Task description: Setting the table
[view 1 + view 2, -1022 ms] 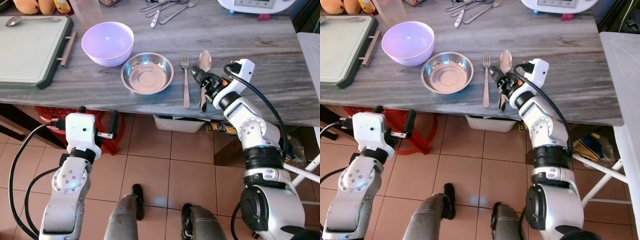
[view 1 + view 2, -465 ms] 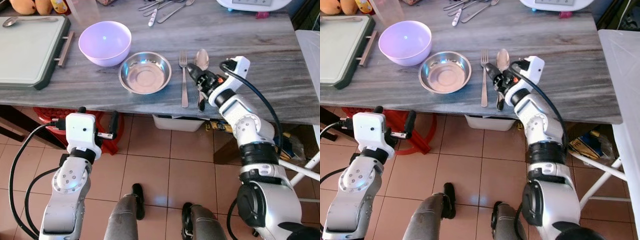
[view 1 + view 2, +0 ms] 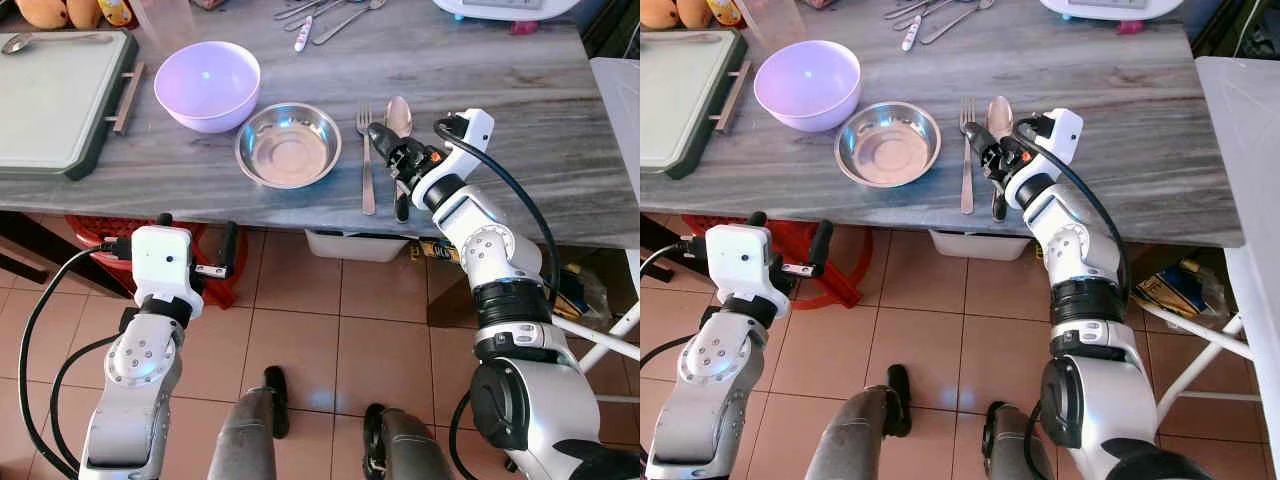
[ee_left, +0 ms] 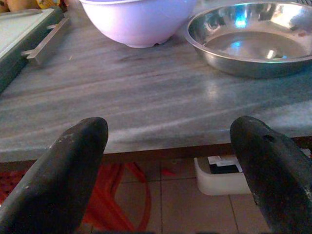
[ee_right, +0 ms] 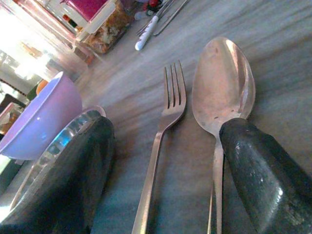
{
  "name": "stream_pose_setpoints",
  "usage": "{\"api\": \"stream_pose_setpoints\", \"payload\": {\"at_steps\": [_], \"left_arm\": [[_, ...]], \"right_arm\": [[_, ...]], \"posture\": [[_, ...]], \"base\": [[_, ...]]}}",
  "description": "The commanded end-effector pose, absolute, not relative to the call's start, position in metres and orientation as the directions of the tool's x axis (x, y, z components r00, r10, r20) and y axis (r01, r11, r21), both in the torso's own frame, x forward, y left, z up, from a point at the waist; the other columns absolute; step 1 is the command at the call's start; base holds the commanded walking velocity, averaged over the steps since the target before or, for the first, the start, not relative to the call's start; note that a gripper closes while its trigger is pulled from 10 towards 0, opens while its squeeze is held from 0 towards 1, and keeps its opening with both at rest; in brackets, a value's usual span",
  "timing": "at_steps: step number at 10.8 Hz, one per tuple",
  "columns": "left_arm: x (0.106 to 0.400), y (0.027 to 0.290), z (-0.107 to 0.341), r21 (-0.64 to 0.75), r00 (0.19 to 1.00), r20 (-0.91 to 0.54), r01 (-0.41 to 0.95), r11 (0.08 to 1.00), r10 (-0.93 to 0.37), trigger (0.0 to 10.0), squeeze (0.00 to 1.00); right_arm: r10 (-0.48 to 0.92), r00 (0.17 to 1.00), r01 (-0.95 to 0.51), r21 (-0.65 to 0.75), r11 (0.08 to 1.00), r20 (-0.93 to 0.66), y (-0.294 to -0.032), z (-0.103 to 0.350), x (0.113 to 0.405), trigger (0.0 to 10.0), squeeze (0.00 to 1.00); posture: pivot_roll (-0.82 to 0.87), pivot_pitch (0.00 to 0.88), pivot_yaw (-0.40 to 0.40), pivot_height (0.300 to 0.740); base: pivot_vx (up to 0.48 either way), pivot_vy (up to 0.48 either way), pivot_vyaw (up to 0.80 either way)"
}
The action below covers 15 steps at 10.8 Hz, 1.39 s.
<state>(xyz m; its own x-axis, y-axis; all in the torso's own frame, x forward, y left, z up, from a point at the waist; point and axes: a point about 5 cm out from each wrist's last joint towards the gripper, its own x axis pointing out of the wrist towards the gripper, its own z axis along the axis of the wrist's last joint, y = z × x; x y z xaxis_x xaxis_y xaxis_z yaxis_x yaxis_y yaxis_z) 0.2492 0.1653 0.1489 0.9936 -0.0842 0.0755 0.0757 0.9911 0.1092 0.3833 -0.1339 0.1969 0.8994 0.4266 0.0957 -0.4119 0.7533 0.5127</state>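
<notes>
Cutlery lies in a neat row on a grey marble-patterned table (image 3: 560, 150): a fork (image 3: 366, 160) and, just beside it on the robot's right, a spoon (image 3: 400, 125), both with handles pointing toward the near edge. The right gripper (image 3: 392, 158) is low over the table at the handles, its two black fingers (image 5: 258, 180) spread wide, one on each side of the fork and spoon, closed on neither. A steel dish (image 3: 288, 146) sits just to the left of the fork, and a lilac bowl (image 3: 207, 85) stands behind and to the left of the dish, close to it. Farther left a green-rimmed cutting board (image 3: 60, 95) carries another spoon (image 3: 50, 41), while loose cutlery (image 3: 325, 12) is scattered near the far edge of the table beside a white appliance (image 3: 505, 8). The left gripper (image 4: 170, 146) is just in front of the table's front edge, facing the bowl and dish, its fingers (image 4: 63, 175) wide apart and holding nothing. A tiled floor (image 3: 330, 340) and a red stool (image 3: 120, 235) show beneath the table.
</notes>
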Motion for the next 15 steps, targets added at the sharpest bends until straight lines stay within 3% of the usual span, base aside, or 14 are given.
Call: {"api": "stream_pose_setpoints", "payload": {"at_steps": [1, 7, 8, 10, 15], "left_arm": [[0.246, 0.168, 0.149, 0.106, 0.995, 0.074, 0.063, 0.992, -0.071, 10.0, 0.00], [0.253, 0.162, 0.148, 0.067, 0.993, 0.100, 0.057, 0.996, -0.064, 10.0, 0.00], [0.254, 0.162, 0.148, 0.068, 0.994, 0.105, 0.034, 0.997, -0.041, 10.0, 0.00], [0.258, 0.163, 0.145, 0.071, 0.993, 0.108, -0.050, 0.996, 0.042, 10.0, 0.00], [0.268, 0.156, 0.152, 0.026, 0.984, 0.158, -0.086, 0.996, 0.081, 10.0, 0.00]], "right_arm": [[0.443, 0.895, -0.406, 0.518, 0.753, 0.056, -0.129, 0.189, 0.382, 10.0, 0.00], [0.279, 0.940, -0.336, 0.384, 0.860, 0.197, -0.177, 0.221, 0.351, 10.0, 0.00], [0.278, 0.932, -0.342, 0.318, 0.884, 0.231, -0.176, 0.225, 0.341, 10.0, 0.00], [0.243, 0.927, -0.267, 0.048, 0.963, 0.287, -0.170, 0.219, 0.314, 10.0, 0.00], [0.089, 0.960, -0.069, -0.081, 0.994, 0.265, -0.173, 0.190, 0.290, 10.0, 0.00]], "posture": [[0.09, 0.325, 0.049, 0.740], [0.03, 0.279, 0.029, 0.740], [0.02, 0.264, 0.025, 0.740], [-0.01, 0.193, 0.002, 0.740], [-0.03, 0.160, -0.017, 0.740]], "base": [[0.000, 0.000, 0.00], [0.000, 0.000, 0.00], [0.000, 0.000, 0.00], [0.000, 0.000, 0.00], [-0.052, 0.000, 0.00]]}}
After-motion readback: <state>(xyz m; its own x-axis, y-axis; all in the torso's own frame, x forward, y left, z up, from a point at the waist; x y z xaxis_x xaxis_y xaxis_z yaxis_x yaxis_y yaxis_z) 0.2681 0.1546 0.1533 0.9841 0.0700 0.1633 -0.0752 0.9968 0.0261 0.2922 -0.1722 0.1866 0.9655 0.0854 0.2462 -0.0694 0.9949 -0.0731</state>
